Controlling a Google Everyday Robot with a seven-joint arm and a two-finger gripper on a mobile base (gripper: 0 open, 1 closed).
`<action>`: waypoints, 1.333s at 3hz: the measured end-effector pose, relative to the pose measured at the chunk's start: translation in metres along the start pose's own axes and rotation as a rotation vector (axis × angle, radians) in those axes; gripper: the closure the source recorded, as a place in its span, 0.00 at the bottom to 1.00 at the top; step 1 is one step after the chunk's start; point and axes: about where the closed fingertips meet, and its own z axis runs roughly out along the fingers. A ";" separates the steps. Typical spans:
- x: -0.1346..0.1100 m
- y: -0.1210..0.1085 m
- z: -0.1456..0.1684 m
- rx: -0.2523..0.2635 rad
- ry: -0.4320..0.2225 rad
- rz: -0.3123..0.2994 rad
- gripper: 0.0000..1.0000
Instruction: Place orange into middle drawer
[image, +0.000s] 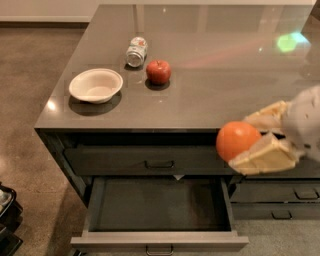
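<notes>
The gripper (243, 142) is being held just off the counter's (215, 75) front edge, toward its right end. The pale arm is being reached in from the counter's right side, with the wrist slanted steeply downward. The orange (236, 139) is being clamped between two cream, wedge-shaped fingers (265, 156), one above it and one below, so the jaws are being held apart by the fruit. It is being carried in the air, level with the counter's front edge. Its skin is being seen as round, smooth and bright. Below the counter's front, the middle drawer (160, 205) is being shown pulled out, its dark boxy inside open to view. On the counter's glossy grey top, toward its left, a shallow white bowl (96, 85), a red apple (158, 71) and a tipped metal can (136, 51) are being seen, well apart from the gripper.
</notes>
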 end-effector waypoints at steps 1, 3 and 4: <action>0.061 0.013 0.032 0.086 0.059 0.135 1.00; 0.068 0.013 0.033 0.106 0.051 0.164 1.00; 0.103 0.018 0.079 0.068 0.031 0.271 1.00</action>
